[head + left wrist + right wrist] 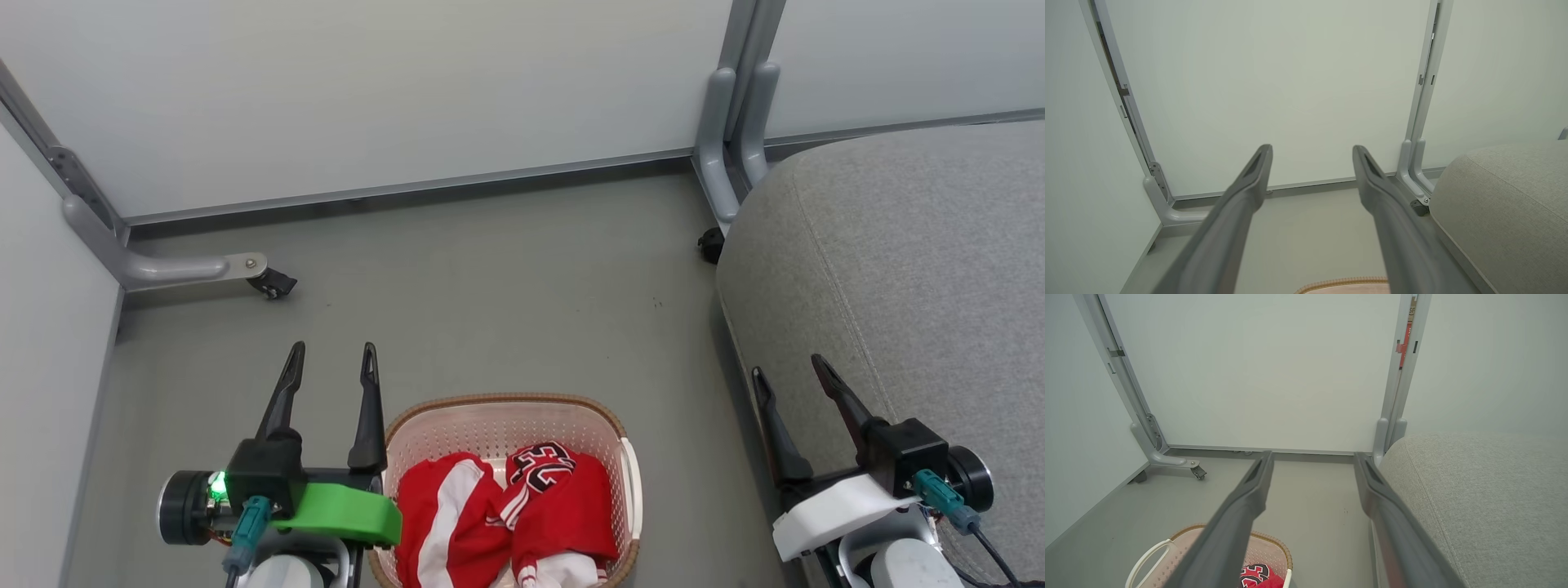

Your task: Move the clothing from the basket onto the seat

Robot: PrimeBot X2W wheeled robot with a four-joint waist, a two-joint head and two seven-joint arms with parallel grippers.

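Flanking seat [898, 245], partitions [408, 90]; floor [490, 310] perhaps vinyl

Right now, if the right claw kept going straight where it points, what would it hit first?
Probably the white partition panel, near its foot; between the right gripper's open fingers the way looks free until there. The grey seat lies close alongside; depth is unclear.

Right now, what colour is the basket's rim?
The basket's rim is brown with a woven look, clearest in the head view.
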